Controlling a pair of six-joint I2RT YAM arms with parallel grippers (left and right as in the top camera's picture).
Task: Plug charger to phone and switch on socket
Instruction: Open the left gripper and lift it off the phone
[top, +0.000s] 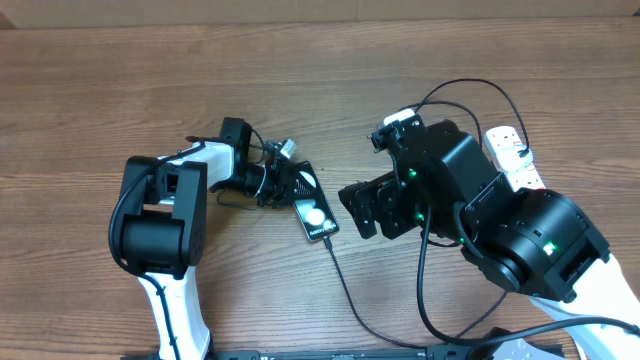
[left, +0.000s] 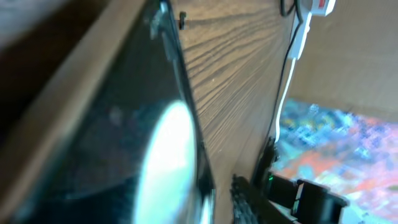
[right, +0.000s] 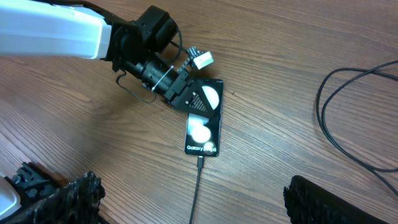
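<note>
Socket (top: 508, 145), a white elongated plastic power strip with red switch marks, lies well right of the glossy black rectangular phone (right: 203, 127), half under the bulky black right arm (top: 530, 240). That arm's reach for a switch could, I judge, snag the thin black rubbery charger cable (top: 345, 290), whose loops pass close around it, and tug the small connector (right: 200, 160) out of the phone's lower end. Right gripper (top: 352, 208), just right of the phone, has its fingers spread wide on nothing. Left gripper (right: 186, 93) covers the phone's upper end; whether its fingers pinch it or stand loose I cannot tell, and a lift-off might skid the slab. Brown wood-grain table (top: 100, 80) looks smooth and matte, the strip hard and boxy, the phone mirror-slick with two round light spots, the cable limp, the connector tiny and rigid.
</note>
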